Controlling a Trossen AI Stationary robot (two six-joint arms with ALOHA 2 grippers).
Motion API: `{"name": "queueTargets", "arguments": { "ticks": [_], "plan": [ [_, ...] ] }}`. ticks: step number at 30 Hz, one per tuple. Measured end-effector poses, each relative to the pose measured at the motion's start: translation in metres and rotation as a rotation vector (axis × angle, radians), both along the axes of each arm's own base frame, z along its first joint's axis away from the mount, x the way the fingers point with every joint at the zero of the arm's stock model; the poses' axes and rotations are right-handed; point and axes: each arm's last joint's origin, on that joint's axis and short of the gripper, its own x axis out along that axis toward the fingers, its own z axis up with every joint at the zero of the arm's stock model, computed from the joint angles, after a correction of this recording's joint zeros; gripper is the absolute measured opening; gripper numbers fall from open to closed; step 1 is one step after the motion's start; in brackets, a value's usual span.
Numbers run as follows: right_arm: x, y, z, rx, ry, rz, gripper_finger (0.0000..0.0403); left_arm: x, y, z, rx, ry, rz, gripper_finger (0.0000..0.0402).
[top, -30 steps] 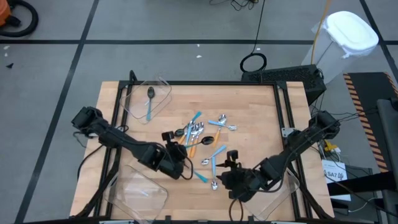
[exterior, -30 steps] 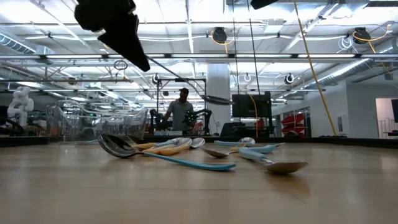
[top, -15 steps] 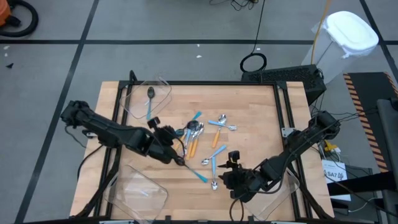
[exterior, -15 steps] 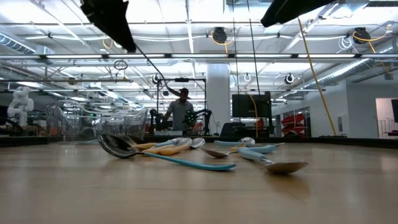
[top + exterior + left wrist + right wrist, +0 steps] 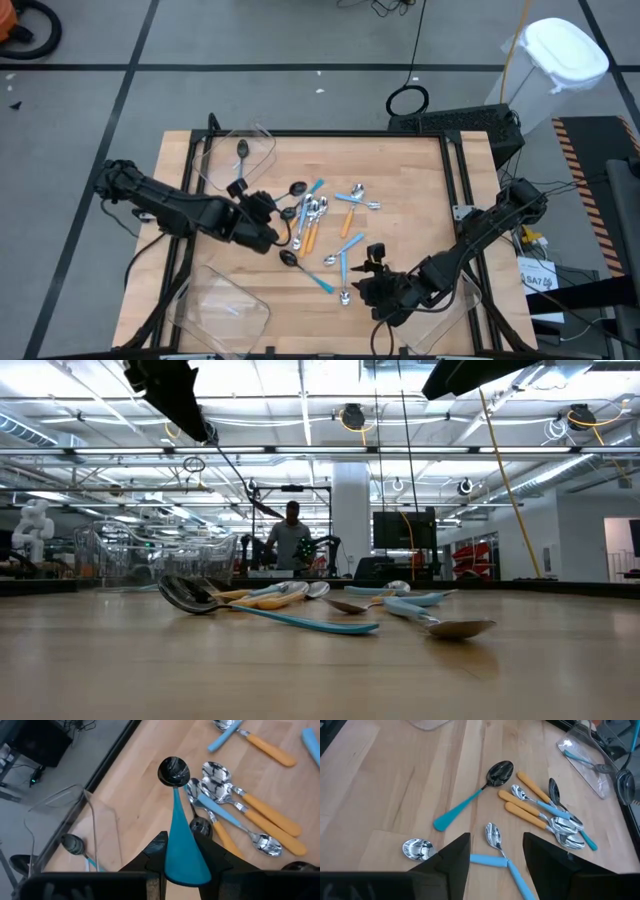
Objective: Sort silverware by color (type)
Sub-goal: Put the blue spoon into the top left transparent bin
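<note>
The black-bowled, blue-handled spoon hung clear of the table, pinched by its handle in the left gripper, whose fingers were narrow and tight on the blue plastic. In the high view its dark bowl sat just at 10 o'clock of the spoon pile, pointing toward 2 o'clock.

A second earlier the left gripper had been lower, at about 7 o'clock of the pile. It had since swung up and across toward 10 o'clock, nearer the clear bin in the table's 11 o'clock corner. That bin already held a matching black-and-blue spoon. I judged this to be the carry step: one more spoon of that kind on its way to join its partner.

Another black-and-blue spoon lay where it had been, at 7 o'clock of the pile, not yet sorted. The silver spoons with orange and blue handles were heaped at the table's middle, some touching, and looked undisturbed.

The right gripper had kept its place at 5 o'clock of the pile, fingers fairly wide and empty above two silver spoons.

The release would need the bowl brought inside the bin's wall first.
</note>
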Motion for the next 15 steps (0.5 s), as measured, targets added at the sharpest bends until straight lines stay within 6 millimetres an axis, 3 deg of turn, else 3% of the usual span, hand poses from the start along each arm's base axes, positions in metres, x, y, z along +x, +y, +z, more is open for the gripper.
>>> {"name": "queueTargets", "arguments": {
  "ticks": [7, 15],
  "plan": [
    [0.001, -0.001, 0.000, -0.028, 0.002, 0.021, 0.0175, -0.004, 0.013, -0.002, 0.015, 0.060, 0.061, 0.0065],
    [0.001, -0.001, 0.001, -0.049, 0.003, 0.040, 0.0175, -0.017, 0.044, 0.008, -0.001, 0.087, 0.188, 0.0065]
  ]
}}
